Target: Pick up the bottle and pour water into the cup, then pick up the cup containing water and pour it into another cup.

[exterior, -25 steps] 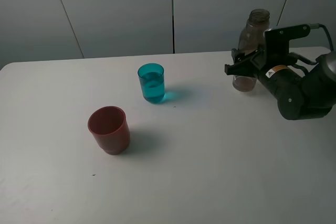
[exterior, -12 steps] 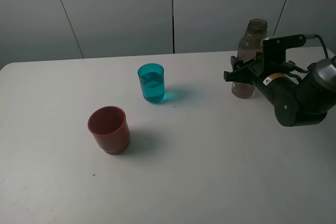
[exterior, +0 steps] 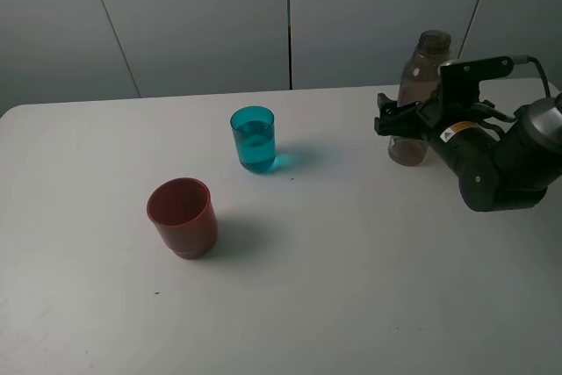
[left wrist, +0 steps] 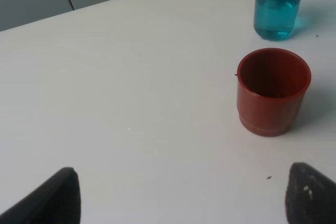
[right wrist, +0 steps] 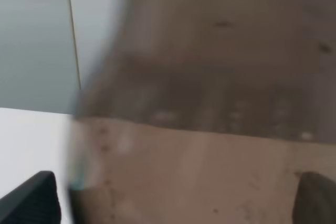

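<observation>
The right end effector (exterior: 395,118) stood spread around the upright bottle (exterior: 424,63) on the table (exterior: 351,261). The left end effector (left wrist: 186,195) was spread and empty, with the red cup (left wrist: 273,90) just ahead and the teal cup (left wrist: 278,6) beyond.

The bottle (exterior: 420,76) has come down onto the table (exterior: 351,261) (a small drop), and the right gripper (exterior: 397,123) has spread wide.

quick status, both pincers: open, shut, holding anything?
Left pincer: open, nothing between its fingers.
Right pincer: open, its fingers on either side of the bottle.
</observation>
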Available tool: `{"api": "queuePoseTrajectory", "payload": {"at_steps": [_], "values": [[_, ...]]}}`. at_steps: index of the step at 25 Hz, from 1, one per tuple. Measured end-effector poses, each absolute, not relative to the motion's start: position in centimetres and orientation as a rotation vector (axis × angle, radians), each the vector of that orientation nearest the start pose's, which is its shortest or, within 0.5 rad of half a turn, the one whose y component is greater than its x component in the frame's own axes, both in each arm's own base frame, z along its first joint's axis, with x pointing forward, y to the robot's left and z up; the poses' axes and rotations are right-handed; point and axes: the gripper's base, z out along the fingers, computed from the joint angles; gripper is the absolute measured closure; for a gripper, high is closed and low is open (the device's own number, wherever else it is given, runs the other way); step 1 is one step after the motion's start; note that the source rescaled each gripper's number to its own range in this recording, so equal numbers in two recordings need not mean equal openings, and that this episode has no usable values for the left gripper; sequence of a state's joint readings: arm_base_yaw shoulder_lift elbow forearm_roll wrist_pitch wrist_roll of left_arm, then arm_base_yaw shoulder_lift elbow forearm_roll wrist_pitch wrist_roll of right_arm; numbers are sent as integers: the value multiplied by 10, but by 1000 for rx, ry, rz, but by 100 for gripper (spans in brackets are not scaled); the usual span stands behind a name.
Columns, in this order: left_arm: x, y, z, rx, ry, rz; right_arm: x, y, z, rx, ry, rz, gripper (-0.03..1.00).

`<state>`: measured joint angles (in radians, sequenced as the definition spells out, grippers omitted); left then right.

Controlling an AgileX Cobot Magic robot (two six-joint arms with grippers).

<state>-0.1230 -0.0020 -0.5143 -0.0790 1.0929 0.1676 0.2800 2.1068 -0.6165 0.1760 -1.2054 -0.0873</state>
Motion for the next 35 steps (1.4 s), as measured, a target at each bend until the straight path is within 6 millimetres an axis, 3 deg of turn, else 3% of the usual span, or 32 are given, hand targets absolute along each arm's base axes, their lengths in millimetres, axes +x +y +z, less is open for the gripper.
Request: {"api": "queuePoseTrajectory", "payload": {"at_steps": [7, 12, 19, 29, 35], "values": [[-9, -5, 279, 304, 2036, -67, 321, 76, 91, -139, 1746, 39, -3], [-9, -5, 279, 304, 2036, -67, 323, 73, 126, -99, 1650, 13, -3], [-9, -5, 279, 304, 2036, -67, 314, 69, 193, -80, 1507, 4, -3], [-9, -5, 279, 304, 2036, -67, 267, 74, 276, -224, 1570, 168, -3], [-9, -5, 279, 304, 2036, -67, 230, 70, 305, -265, 1632, 249, -3]]}}
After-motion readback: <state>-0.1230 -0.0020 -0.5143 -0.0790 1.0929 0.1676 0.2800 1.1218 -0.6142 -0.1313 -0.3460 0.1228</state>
